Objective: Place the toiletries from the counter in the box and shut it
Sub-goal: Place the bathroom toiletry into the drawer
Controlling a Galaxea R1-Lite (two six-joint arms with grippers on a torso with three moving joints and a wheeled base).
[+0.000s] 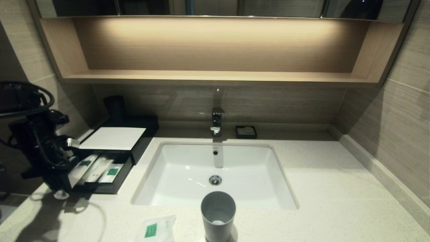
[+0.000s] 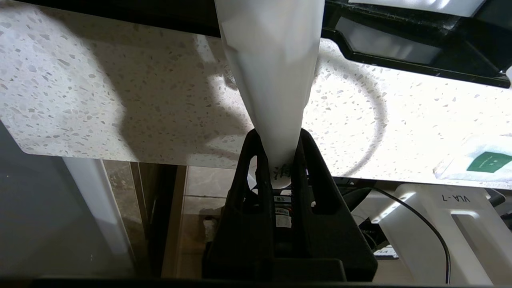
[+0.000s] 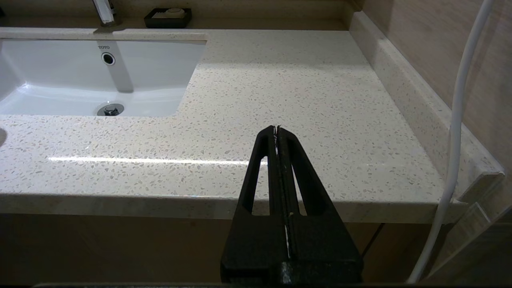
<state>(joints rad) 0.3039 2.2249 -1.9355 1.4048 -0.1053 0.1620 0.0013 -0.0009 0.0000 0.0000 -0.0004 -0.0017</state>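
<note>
At the counter's [image 1: 319, 188] back left stands the black box [image 1: 145, 131] with a white panel [image 1: 114, 137] on top, its drawer [image 1: 100, 189] pulled out. My left gripper [image 1: 65, 183] [image 2: 279, 136] hangs at the drawer's left front corner, shut on the end of a white packet [image 2: 272, 72] [image 1: 80, 168] that slants toward the drawer. A long thin packet [image 1: 99, 169] and a squarish green-labelled one [image 1: 113, 172] lie inside the drawer. Another green-labelled packet [image 1: 155, 229] [image 2: 480, 163] lies on the counter near the front edge. My right gripper [image 3: 277, 128] is shut and empty off the counter's right front edge.
A grey cup [image 1: 218, 215] stands at the front edge before the white sink [image 1: 188, 188]. The tap [image 1: 216, 122] and a small black soap dish [image 1: 246, 131] are at the back. A dark cup [image 1: 115, 107] stands behind the box. A wall [image 1: 386, 134] bounds the right side.
</note>
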